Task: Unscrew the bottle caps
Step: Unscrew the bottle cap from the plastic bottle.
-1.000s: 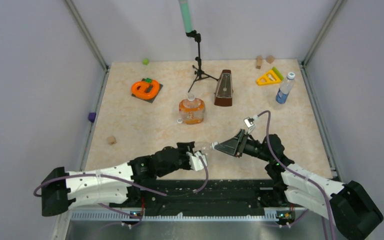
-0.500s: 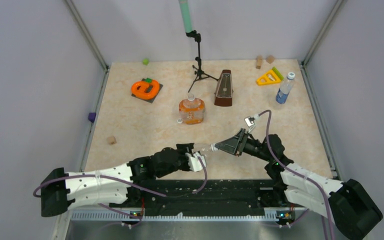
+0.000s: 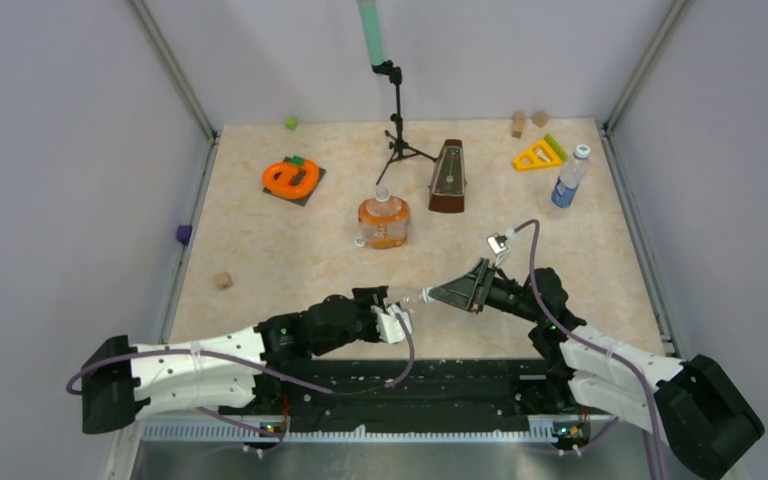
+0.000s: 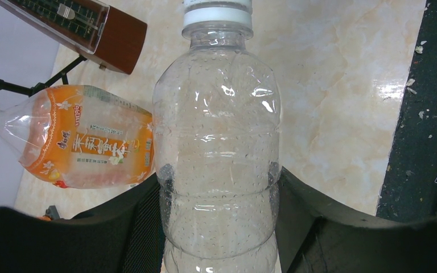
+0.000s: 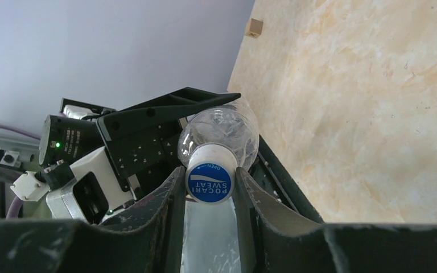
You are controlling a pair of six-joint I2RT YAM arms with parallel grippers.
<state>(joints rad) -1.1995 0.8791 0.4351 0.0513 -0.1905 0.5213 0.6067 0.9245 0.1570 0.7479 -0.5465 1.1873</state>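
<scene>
Here, left gripper (image 4: 219,199) grips clear bottle (image 4: 216,114) — right gripper (image 5: 209,175) pinches cap (image 5: 209,185) (blue-topped).

Clear bottle (image 4: 216,142) lies level in the air, body clamped in my left gripper (image 4: 219,196), blue-topped cap (image 5: 209,181) pinched in my right gripper (image 5: 207,190); orange bottle (image 3: 383,222) stands centre; blue-label bottle (image 3: 567,180) stands far right, capped.

1. The place is a robot test cell in a lab.
2. Plain grey walls (image 3: 80,150) and bare metal frame posts (image 3: 175,70) box in a marble-pattern tabletop (image 3: 280,250).
3. A left arm (image 3: 210,350) and a right arm (image 3: 610,365), both white and black, sit on a black rail (image 3: 410,385) at the near edge, with purple cables (image 3: 530,260) looping loose.
4. Unrelated props lie scattered: a metronome (image 3: 448,177), an orange toy (image 3: 291,178), a wooden block (image 3: 223,281), a yellow triangle (image 3: 537,155) and a black stand (image 3: 398,120).
</scene>
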